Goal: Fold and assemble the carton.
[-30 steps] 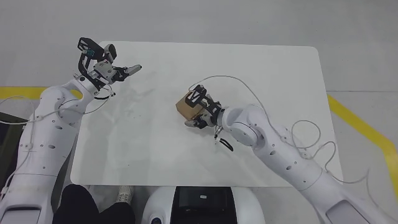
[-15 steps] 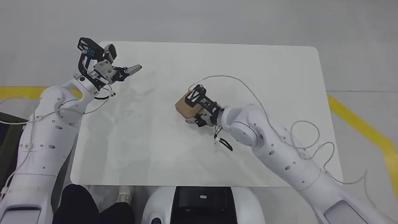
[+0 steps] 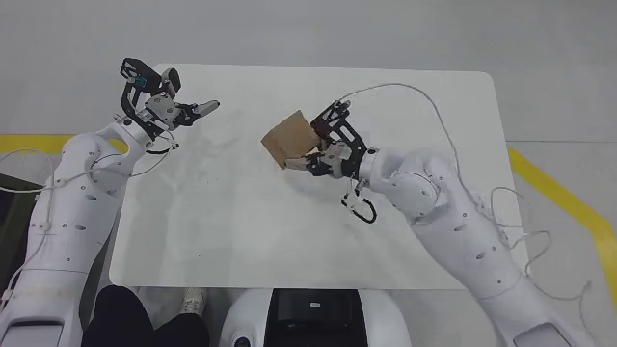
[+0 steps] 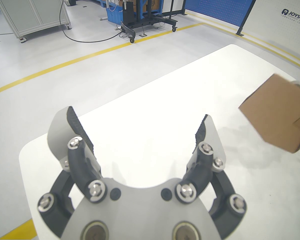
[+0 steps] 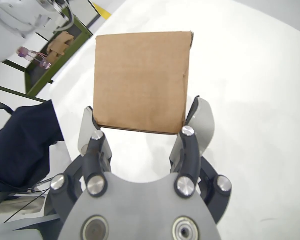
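**Carton.** One carton (image 3: 289, 138), a brown box with no loose flaps on the faces shown. It sits near the middle of the table (image 3: 434, 106), tilted. The shadow beneath it suggests it is raised off the surface.

**Right gripper.** The right gripper (image 5: 143, 116) clamps the carton across two opposite walls, at the end nearest its wrist, with its fingers flat against the card. In my judgement this hold keeps the folded panels square while the box is turned or set down.

**Left gripper.** The left gripper (image 4: 138, 121) hangs by the table's far left corner, jaws spread wide and holding nothing. It is well apart from the carton and looks parked out of the way.

**Count.** One carton, two grippers, one table.
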{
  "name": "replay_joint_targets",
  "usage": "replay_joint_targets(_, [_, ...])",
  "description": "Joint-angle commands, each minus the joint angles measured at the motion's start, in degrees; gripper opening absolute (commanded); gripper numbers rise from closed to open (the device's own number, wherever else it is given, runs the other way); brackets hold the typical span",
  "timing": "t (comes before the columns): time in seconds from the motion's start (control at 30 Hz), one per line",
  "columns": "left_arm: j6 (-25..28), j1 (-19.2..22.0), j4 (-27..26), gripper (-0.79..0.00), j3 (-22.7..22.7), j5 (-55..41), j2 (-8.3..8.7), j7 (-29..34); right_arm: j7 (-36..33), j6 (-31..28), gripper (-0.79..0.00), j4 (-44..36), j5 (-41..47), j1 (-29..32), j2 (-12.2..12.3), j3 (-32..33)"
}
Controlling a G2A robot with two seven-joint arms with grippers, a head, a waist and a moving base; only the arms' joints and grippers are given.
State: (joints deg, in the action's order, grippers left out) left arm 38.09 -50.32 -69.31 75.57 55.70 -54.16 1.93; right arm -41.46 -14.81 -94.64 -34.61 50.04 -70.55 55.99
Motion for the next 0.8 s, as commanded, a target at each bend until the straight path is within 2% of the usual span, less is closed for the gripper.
replay_joint_targets(0.0, [0.0,0.0,0.0,0.0,0.0,0.0,0.0,0.0,0.6,-1.3,-0.785,-1.6,4.1,1.1,0.4,2.8])
replay_joint_targets(0.27, [0.0,0.0,0.0,0.0,0.0,0.0,0.0,0.0,3.6,-7.3,-0.785,-3.3,21.4,5.0,1.4,12.4])
replay_joint_targets(0.5, [0.0,0.0,0.0,0.0,0.0,0.0,0.0,0.0,2.2,-10.1,-0.785,-3.2,28.4,4.6,1.7,14.4])
replay_joint_targets(0.63, [0.0,0.0,0.0,0.0,0.0,0.0,0.0,0.0,2.9,-14.7,-0.785,-1.3,40.0,4.9,1.6,15.5])
replay_joint_targets(0.77, [0.0,0.0,0.0,0.0,0.0,0.0,0.0,0.0,2.5,-19.1,-0.785,0.2,47.9,5.1,1.6,16.8])
